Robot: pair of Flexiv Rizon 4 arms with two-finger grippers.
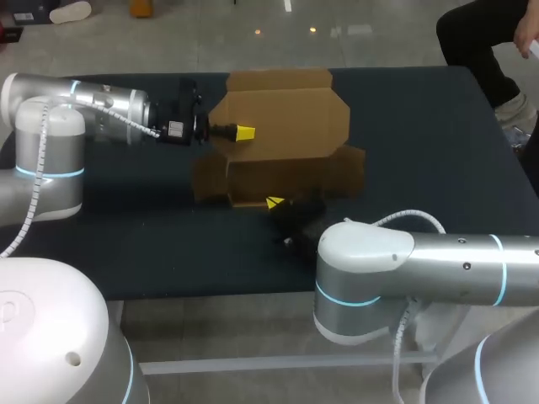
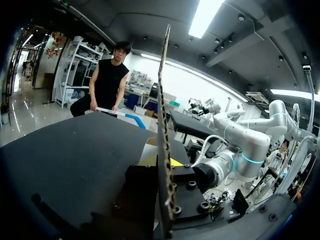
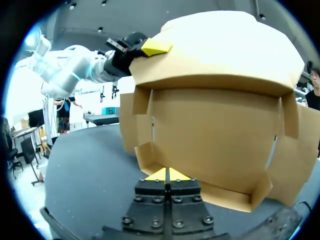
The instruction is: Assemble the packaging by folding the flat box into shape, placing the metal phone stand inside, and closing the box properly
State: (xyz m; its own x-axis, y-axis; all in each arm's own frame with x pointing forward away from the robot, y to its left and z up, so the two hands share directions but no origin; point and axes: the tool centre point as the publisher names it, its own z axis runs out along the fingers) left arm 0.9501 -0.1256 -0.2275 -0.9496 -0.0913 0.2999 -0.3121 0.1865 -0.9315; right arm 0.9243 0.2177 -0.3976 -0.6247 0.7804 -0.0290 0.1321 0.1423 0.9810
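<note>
At the middle of the table (image 1: pixel 438 168) sits the box (image 1: pixel 286 181) of brown card, half folded, with its hollow facing the near side. Its lid (image 1: pixel 282 122) is raised over the body and leans back, and a narrower flap (image 1: pixel 278 81) runs along the lid's far edge. Side flaps (image 1: pixel 347 172) stick out from both ends of the box, and a low front lip (image 3: pixel 220 192) runs along its near bottom edge.

At the box's left end, the left arm (image 1: pixel 101 109) comes in level with the lid. The left gripper (image 1: pixel 242 133) is clamped on the lid's left edge. One yellow tip lies on the lid's upper face, and in the left wrist view the card runs edge-on straight up between the two fingers, which press it from both sides.

On the near side of the box, the right arm (image 1: pixel 438 252) reaches across in front of it. The right gripper (image 1: pixel 274 203) sits low on the table, right at the front lip, about midway along the box. Its two yellow tips (image 3: pixel 161 174) are pressed together with no gap and with no card seen between them. They point into the hollow, just before the lip, but I cannot tell whether they touch it.

Inside the box only bare card shows — the back wall (image 3: pixel 215 130) and the underside of the lid above it.
</note>
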